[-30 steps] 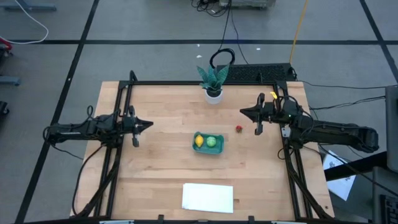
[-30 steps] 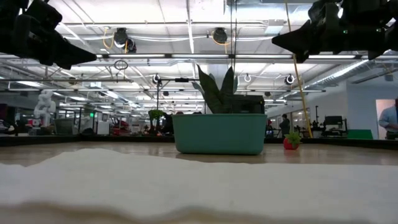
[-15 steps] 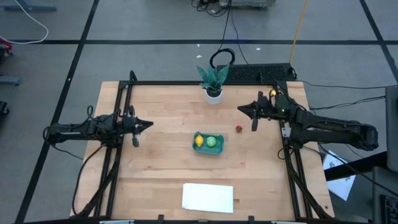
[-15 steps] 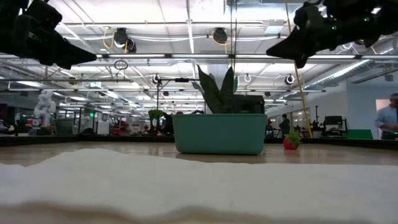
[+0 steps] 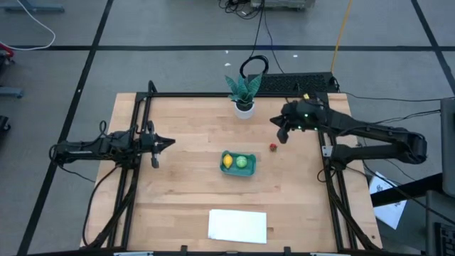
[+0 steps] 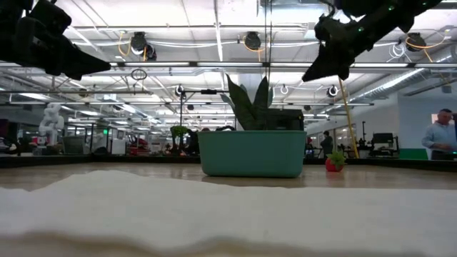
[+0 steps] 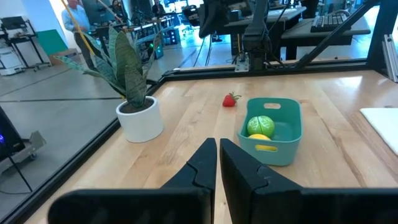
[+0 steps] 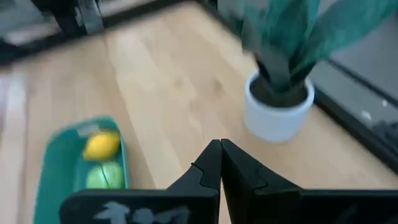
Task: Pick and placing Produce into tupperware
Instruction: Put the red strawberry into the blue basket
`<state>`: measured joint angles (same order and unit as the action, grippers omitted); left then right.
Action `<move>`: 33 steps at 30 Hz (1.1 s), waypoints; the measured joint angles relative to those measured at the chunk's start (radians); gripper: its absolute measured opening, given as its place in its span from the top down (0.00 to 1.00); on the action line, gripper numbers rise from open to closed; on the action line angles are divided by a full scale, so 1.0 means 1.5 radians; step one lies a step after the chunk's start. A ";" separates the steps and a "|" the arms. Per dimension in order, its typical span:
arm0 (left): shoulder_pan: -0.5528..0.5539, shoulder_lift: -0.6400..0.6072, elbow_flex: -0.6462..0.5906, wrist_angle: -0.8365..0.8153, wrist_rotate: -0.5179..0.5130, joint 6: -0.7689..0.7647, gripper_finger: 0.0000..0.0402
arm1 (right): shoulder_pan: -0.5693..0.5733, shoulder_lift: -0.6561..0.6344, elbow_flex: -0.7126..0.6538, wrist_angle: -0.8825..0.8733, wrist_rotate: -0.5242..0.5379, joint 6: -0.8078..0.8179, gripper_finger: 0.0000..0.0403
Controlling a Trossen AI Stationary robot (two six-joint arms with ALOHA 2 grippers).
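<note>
The teal tupperware (image 5: 237, 163) sits mid-table with the yellow lemon (image 5: 227, 161) and the round green piece (image 5: 242, 162) inside it. The tiny red piece (image 5: 273, 147) lies on the wood to the tub's right. My right gripper (image 5: 274, 122) is shut and hovers high, on the far side of the red piece and near the plant; its wrist view shows the tub (image 8: 74, 171) ahead and the shut fingertips (image 8: 220, 149). My left gripper (image 5: 171, 142) waits shut above the table's left side, pointing at the tub (image 7: 273, 127) and the red piece (image 7: 231, 99).
A leafy plant in a white pot (image 5: 244, 107) stands at the far edge, close to my right gripper. A flat white sheet (image 5: 237, 225) lies at the near edge. Bare wood surrounds the tub. A person (image 6: 439, 135) stands in the room behind.
My right arm has swung toward the far edge and a little to the left, nearing the plant. Its gripper has tipped nose-down and stayed shut. The produce and the tub have not moved.
</note>
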<state>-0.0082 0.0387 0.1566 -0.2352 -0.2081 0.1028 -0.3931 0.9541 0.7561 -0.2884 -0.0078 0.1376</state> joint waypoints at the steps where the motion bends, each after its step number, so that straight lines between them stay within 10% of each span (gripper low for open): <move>1: 0.000 0.000 0.000 0.000 0.000 0.000 0.94 | 0.000 0.013 0.010 -0.025 -0.002 -0.006 1.00; 33: 0.000 0.000 0.000 0.000 0.000 -0.001 0.94 | -0.026 0.227 0.160 -0.309 -0.081 -0.330 0.87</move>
<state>-0.0082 0.0391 0.1566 -0.2349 -0.2081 0.1009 -0.4319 1.2945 0.9966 -0.7517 -0.1293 -0.3571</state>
